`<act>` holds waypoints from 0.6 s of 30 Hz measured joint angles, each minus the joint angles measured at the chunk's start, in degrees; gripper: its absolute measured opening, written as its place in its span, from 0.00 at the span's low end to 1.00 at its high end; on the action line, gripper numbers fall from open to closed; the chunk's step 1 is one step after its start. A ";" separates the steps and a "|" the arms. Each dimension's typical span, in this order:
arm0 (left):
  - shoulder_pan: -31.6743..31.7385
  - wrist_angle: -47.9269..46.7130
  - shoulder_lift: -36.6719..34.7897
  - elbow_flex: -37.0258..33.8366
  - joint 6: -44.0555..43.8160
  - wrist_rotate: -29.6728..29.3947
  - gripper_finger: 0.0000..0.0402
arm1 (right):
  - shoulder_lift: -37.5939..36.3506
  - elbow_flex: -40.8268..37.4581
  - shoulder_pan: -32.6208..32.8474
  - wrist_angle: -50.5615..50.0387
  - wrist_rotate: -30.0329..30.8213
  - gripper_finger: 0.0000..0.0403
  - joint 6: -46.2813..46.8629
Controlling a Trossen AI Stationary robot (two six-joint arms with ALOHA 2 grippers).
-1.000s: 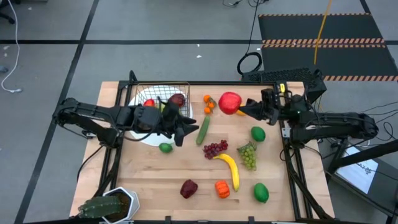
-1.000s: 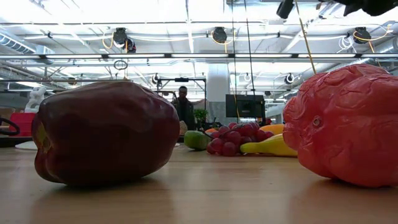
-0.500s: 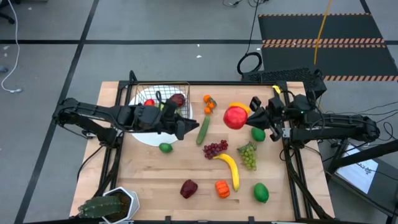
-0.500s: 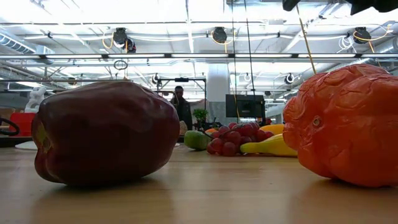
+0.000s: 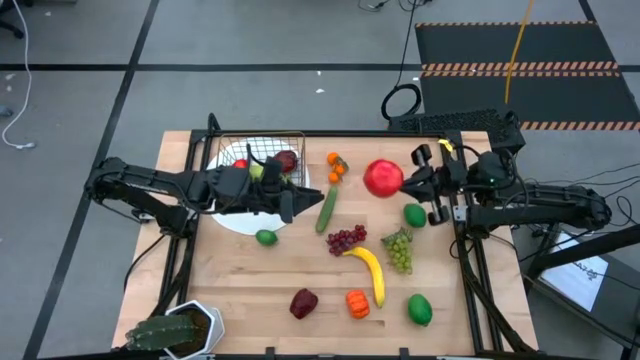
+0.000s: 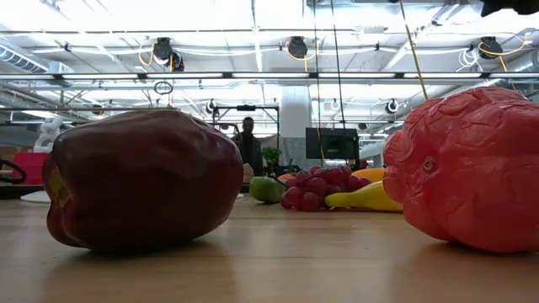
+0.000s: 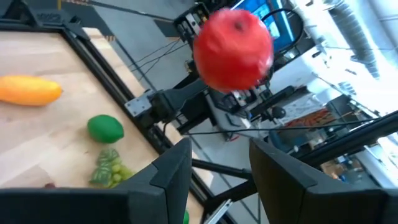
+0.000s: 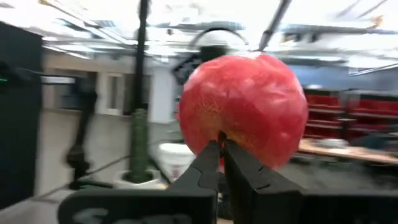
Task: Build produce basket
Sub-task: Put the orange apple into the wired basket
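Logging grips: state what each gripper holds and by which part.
The right gripper is shut on the red apple, pinching its stem end, lifted above the table. The left gripper holds nothing, by the basket.

A dark wire basket (image 5: 262, 152) is seen at the desk's far left, holding some produce (image 5: 285, 160); a red apple (image 5: 383, 178) is held aloft.

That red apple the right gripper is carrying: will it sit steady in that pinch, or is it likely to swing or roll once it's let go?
The apple hangs from closed fingertips of the right gripper at one small spot, so it could pivot or swing. It looks round and glossy, so probably slippery, and likely to roll if released on the bare table.
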 joint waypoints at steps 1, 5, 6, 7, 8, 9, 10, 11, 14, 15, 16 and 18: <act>0.10 0.37 0.00 0.00 0.36 0.03 0.40 | -0.04 0.00 0.04 0.13 0.97 0.01 -0.95; 0.98 0.75 0.00 0.00 1.54 0.07 0.40 | -0.11 0.02 0.38 -0.17 1.67 0.01 -3.76; 1.28 0.72 0.00 0.00 1.72 0.06 0.40 | -0.09 0.02 0.68 -0.64 1.94 0.01 -3.90; 1.52 0.72 0.00 0.00 2.47 0.06 0.40 | 0.06 0.02 0.97 -1.10 2.61 0.01 -3.91; 1.78 0.72 0.00 0.00 3.79 0.08 0.40 | 0.20 0.02 1.28 -1.66 3.27 0.01 -3.74; 2.03 0.72 0.00 0.00 5.16 0.22 0.40 | 0.42 0.02 1.57 -2.08 3.32 0.01 -3.23; 2.21 0.72 0.00 0.00 6.48 0.38 0.40 | 0.74 0.02 1.89 -2.15 3.38 0.01 -2.31; 2.35 0.70 0.00 0.00 7.72 0.51 0.40 | 0.99 0.02 2.28 -2.13 3.40 0.01 -0.61; 2.51 0.68 0.00 0.00 10.60 0.77 0.40 | 1.47 0.02 3.77 -1.92 5.57 0.01 7.41; 2.51 0.68 0.00 0.00 11.29 0.79 0.40 | 1.59 0.02 4.47 -1.91 7.37 0.01 10.63; 2.51 0.68 0.00 0.00 11.95 0.78 0.40 | 1.69 0.02 5.10 -1.91 9.08 0.01 13.83; 2.51 0.63 0.00 0.00 13.58 0.82 0.40 | 1.83 0.02 5.97 -1.93 11.52 0.01 19.59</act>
